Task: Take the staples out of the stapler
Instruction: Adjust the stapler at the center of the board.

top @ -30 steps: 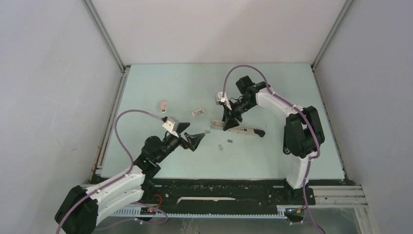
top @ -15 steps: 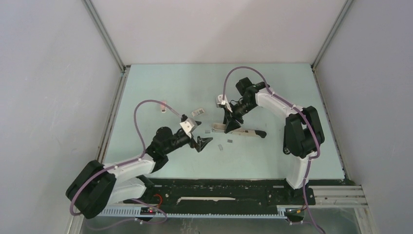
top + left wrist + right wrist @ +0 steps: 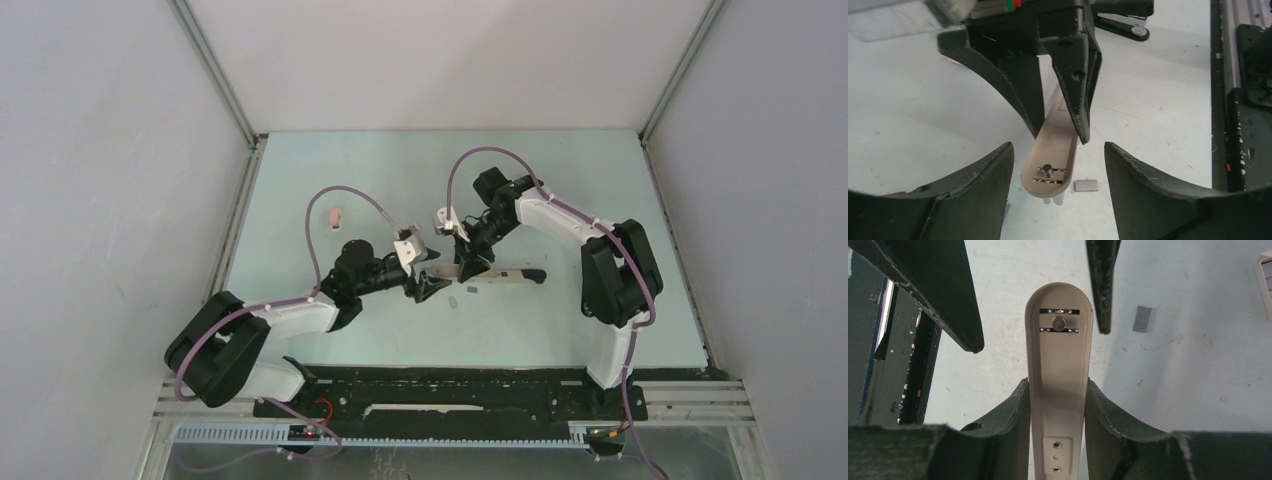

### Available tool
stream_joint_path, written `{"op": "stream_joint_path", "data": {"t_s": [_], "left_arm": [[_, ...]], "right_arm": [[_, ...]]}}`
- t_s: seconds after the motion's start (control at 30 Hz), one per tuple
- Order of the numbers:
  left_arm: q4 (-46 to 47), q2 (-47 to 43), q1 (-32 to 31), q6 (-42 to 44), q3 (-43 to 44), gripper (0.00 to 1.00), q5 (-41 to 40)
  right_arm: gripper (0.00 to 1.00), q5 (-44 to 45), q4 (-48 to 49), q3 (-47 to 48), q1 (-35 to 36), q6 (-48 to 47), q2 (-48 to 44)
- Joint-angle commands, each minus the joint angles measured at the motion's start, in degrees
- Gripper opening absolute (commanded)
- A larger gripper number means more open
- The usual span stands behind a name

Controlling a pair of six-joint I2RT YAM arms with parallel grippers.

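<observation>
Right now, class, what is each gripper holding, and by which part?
The right gripper clamps the stapler's beige arm by its two long sides, a little behind the tip. The left gripper holds nothing; it stands open astride that arm's tip, not touching.

The stapler [image 3: 1058, 365] had a cream arm that looked like smooth plastic with a soft satin sheen. The stud [image 3: 1059, 323] near the arm's tip was bright bare metal. The staples [image 3: 1142, 318] beside the stapler were dull grey metal, finely ribbed. The tabletop [image 3: 1198, 380] under the stapler was a pale matt sheet, scratched and speckled. The right end effector [image 3: 1057, 387] at the stapler had fingers [image 3: 1003, 415] of matt black plastic, finely grained, with pale chips along the edges. The left end effector [image 3: 1058, 146] looked alike.
</observation>
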Motion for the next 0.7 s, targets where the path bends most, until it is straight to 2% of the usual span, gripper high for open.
{"op": "stream_joint_path", "data": {"t_s": [0.0, 0.33, 0.47, 0.67], "left_arm": [[1.1, 1.4, -0.2, 1.3, 2.7, 0.71, 5.0], [-5.8, 3.1, -0.2, 6.3, 4.8, 0.71, 5.6], [-8.2, 4.6, -0.2, 7.4, 6.0, 0.67, 5.3], [-8.2, 5.3, -0.2, 7.8, 5.8, 0.67, 4.4]], "right_arm": [[0.0, -1.3, 1.0, 0.0, 0.2, -0.4, -4.3], [0.0, -1.5, -0.1, -0.1, 0.6, -2.1, -4.8], [0.0, -1.5, -0.2, -0.2, 0.8, -2.5, -5.2], [0.0, -1.8, -0.4, -0.5, 0.9, -2.9, -5.3]]}}
